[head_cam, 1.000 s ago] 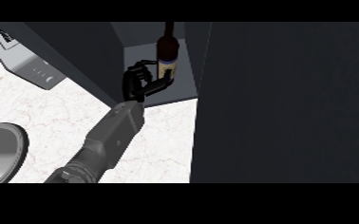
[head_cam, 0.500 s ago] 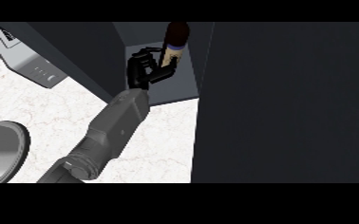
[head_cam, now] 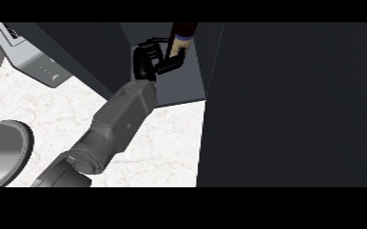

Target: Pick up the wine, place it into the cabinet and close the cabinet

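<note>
Head view looks steeply down on one grey forearm reaching up from the lower left into the open cabinet (head_cam: pixel 179 85), whose pale floor shows between a dark wall on the left and the large dark door panel (head_cam: pixel 287 106) that fills the right of the view. By its place in the view I take this to be the left robot hand (head_cam: pixel 152 60); it is curled round the wine (head_cam: pixel 179 39), fingers and thumb clamped on the bottle's lower body just under the light label. The bottle sits inside the cabinet opening, tilted so its dark neck points to the back and is cut by the view's upper limit. Whether its base rests on the cabinet floor cannot be told, since the hand hides it.

Holding low on the body likely keeps the neck free of the cabinet's top. The forearm runs in a straight slanted line over the white marbled worktop (head_cam: pixel 165 145), wrist bent slightly towards the bottle, well inside the left wall. The right hand does not show.

A grey appliance (head_cam: pixel 36 60) stands at the upper left and a round metal rim (head_cam: pixel 22 145) at the left edge, both well apart from the arm. Judging by this, the bottle is being taken out; drawing it clear of the cabinet remains
</note>
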{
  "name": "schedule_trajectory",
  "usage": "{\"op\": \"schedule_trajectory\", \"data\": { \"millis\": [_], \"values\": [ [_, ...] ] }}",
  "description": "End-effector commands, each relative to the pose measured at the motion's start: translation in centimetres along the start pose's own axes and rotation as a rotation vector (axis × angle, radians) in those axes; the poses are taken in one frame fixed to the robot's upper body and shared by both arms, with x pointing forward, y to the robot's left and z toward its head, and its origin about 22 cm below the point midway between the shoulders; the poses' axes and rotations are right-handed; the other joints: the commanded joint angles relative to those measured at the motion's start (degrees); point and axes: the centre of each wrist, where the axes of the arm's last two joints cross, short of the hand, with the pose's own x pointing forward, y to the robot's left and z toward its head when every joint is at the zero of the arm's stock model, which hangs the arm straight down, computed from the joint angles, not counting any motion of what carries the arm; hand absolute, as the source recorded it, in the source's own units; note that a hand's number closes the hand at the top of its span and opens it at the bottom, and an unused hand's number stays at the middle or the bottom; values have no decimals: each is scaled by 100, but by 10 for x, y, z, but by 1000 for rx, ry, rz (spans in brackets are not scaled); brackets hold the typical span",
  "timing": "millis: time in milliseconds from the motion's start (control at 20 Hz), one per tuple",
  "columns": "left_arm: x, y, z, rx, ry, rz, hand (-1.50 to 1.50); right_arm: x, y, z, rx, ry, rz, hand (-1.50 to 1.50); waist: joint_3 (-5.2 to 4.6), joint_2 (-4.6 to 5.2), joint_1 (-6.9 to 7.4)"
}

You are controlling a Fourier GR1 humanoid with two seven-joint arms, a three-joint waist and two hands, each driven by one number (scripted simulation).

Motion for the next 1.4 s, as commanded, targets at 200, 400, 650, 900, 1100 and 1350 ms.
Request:
{"op": "schedule_trajectory", "data": {
  "millis": [200, 400, 650, 900, 1100, 1350],
  "values": [
    [15, -10, -7, 18, 41, 9, 150, 5, -3, 8, -9, -10, -11, -150, -1, 21, -15],
    [16, -9, -8, 23, 50, 8, 150, 1, -8, 5, -14, -12, 3, -150, 7, 49, 112],
    [15, 19, -20, 48, -77, -280, 150, 2, -4, 5, 7, -22, 5, -150, 16, 84, 55],
    [16, 24, -23, 112, -111, -384, 150, 4, -5, 4, -3, -15, 9, -150, 6, 91, 21],
    [7, 51, -27, 170, -104, -465, 150, 3, -3, 12, 23, -10, 3, -150, 11, 94, -41],
    [-3, 56, -22, 192, -75, -499, 150, 4, -2, 7, 17, -31, 12, -150, -5, 128, -32]
  ]
}}
